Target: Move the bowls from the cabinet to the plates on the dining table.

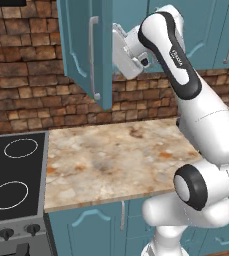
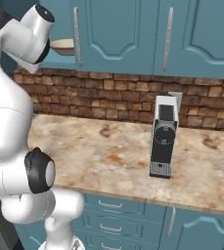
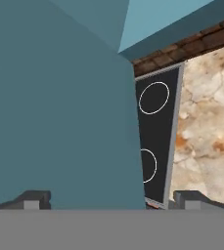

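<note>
Hand view: jaws (image 3: 108, 199) spread wide, released, against open cabinet (image 3: 59, 97) door; cooktop (image 3: 155, 132) beyond.

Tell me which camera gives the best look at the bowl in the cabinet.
The right base view: the bowl shows its tan rim inside the open cabinet. The left base view has the door at an angle; the hand view faces teal panel.

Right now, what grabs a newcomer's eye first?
The white arm rearing up over the marble counter, its end effector up by the open teal cabinet door. Next, the black cooktop at the left and a dark coffee machine on the counter.
</note>
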You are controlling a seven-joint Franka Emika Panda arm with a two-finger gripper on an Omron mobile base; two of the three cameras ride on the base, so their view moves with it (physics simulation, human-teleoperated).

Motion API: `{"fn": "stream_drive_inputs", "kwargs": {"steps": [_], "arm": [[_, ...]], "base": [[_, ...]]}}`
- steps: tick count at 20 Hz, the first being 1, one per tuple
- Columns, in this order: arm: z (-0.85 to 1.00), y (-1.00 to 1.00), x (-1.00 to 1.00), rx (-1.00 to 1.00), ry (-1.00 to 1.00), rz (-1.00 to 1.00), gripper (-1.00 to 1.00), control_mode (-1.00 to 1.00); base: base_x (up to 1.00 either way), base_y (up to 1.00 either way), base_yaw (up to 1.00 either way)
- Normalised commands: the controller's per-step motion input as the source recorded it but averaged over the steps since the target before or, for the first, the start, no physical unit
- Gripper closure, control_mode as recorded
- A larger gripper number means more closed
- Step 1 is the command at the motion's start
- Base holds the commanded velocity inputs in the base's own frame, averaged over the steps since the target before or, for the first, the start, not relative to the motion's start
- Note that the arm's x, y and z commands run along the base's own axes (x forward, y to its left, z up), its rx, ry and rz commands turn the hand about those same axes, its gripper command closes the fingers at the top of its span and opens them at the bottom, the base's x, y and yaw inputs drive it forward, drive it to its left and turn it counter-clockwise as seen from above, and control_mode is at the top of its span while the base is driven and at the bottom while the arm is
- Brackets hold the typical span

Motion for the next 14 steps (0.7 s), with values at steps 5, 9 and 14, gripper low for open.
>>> {"fn": "stream_drive_inputs", "kwargs": {"steps": [5, 9, 14], "arm": [[0.0, 0.79, -0.09, 0.0, -0.06, 0.01, -1.0, -1.0], [0.04, 0.73, -0.09, 0.0, -0.07, 0.0, -1.0, -1.0], [0.0, 0.31, 0.0, 0.0, -0.01, 0.0, -1.0, -1.0]], "base": [[0.0, 0.0, 0.0], [0.0, 0.0, 0.0], [0.0, 0.0, 0.0]]}}
